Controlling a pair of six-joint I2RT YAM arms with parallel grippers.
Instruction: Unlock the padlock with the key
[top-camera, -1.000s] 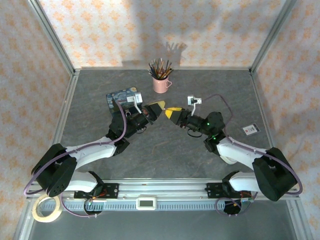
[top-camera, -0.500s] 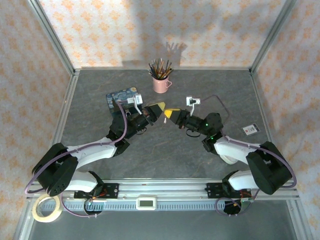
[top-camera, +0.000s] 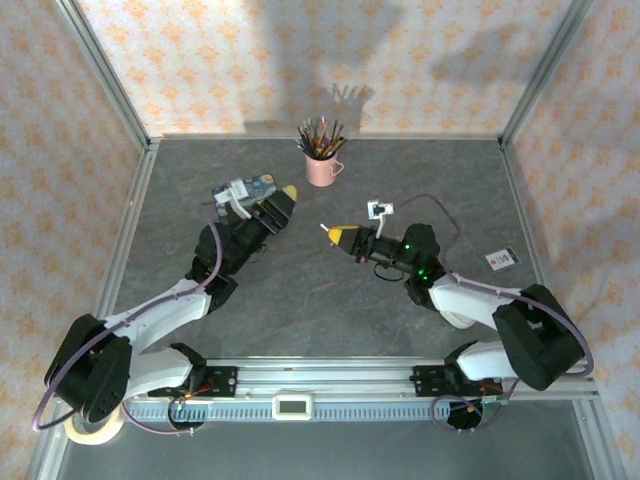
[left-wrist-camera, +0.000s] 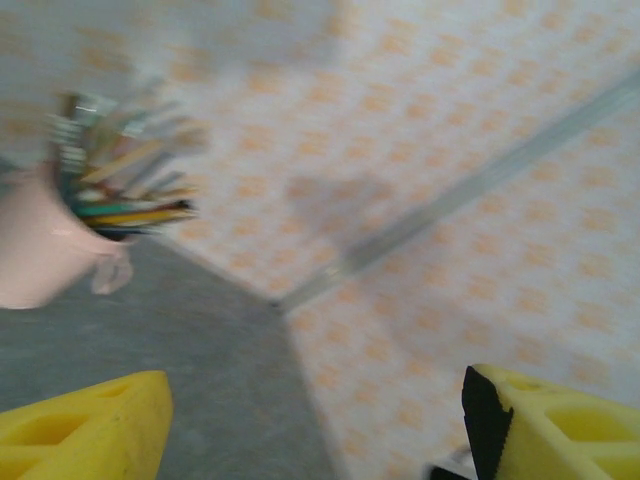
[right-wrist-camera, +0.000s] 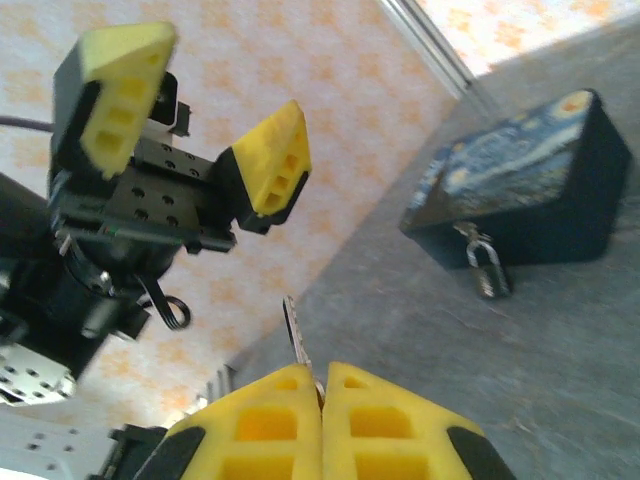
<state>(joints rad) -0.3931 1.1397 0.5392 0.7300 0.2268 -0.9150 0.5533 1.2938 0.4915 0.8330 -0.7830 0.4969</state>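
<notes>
Key (right-wrist-camera: 293, 325) pinched in right gripper (right-wrist-camera: 322, 388); left gripper (right-wrist-camera: 205, 95) spread.
Right wrist view: key blade is seen upright at bottom centre, clamped between pressed-together pads. Padlock (right-wrist-camera: 487, 268) is hung on the blue tin (right-wrist-camera: 520, 185), right of centre, apart from both grippers. Left gripper is seen upper left.

**Key half buried, padlock too small to read**

In the right wrist view, the key (right-wrist-camera: 293, 325) showed only its thin blade above the right claw's (right-wrist-camera: 321, 372) pressed-together pads, and the rest of it lay hidden between them. Ahead and to that claw's right, the padlock (right-wrist-camera: 485, 265) on the blue starry-night tin (right-wrist-camera: 520, 190) was small and soft, so no keyhole could be made out. The left wrist view was smeared throughout. Up-left of the left claw (left-wrist-camera: 318, 400), the frame's edge cut the pink pencil mug (left-wrist-camera: 40, 260), and it also cut both yellow fingers (left-wrist-camera: 90, 425).
</notes>
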